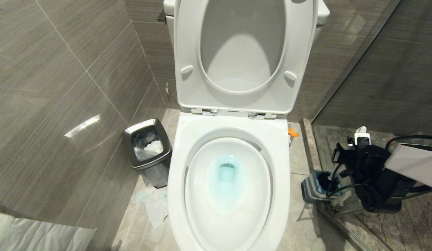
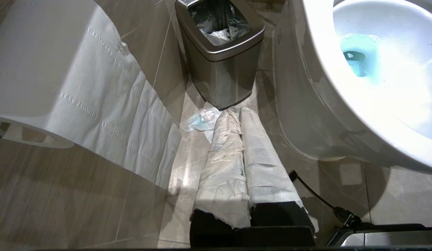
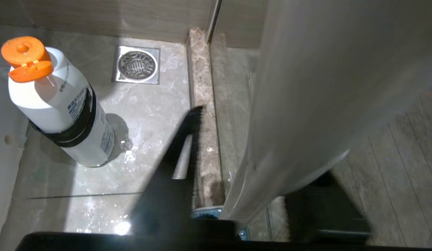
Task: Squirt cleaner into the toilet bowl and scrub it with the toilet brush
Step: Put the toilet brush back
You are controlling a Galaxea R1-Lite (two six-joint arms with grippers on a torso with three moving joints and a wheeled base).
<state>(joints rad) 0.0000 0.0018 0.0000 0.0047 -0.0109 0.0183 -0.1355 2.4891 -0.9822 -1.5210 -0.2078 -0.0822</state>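
Right claw (image 3: 257, 157): spread, one black finger on each side of the toilet brush (image 3: 306, 104) handle. Clear floor gap between the near finger and the handle; far finger mostly hidden behind it, so contact on that side cannot be told. Not pinching, as far as seen.

Handle is in the space between the fingers. Long axis runs up from the striped holder (image 1: 311, 188) toward the wrist, roughly upright. Holder on the floor directly under the claw, at the foot of the shower partition, near the right flank of the toilet bowl (image 1: 229, 129).

Outward from there: bowl to the robot's left of the claw, seat and lid up, mouth unobstructed. Cleaner (image 1: 227, 174) already in, water tinted turquoise at the bottom. White bottle (image 3: 59, 104) with open orange flip cap on the floor between holder and bowl, near the floor drain (image 3: 136, 65).

Left claw (image 2: 241, 115): pressed together, wrapped in white material, low on the far side of the bowl by the steel waste bin (image 1: 148, 148), idle. Right arm plainly the nearer one to the brush.

Judgement: squirt step looks done. Scrubbed or not: cannot tell. If a grasp comes next, just a squeeze across the upright handle, straight lift out of the holder, then swing left over the rim. Risk: bottle in the swing path.
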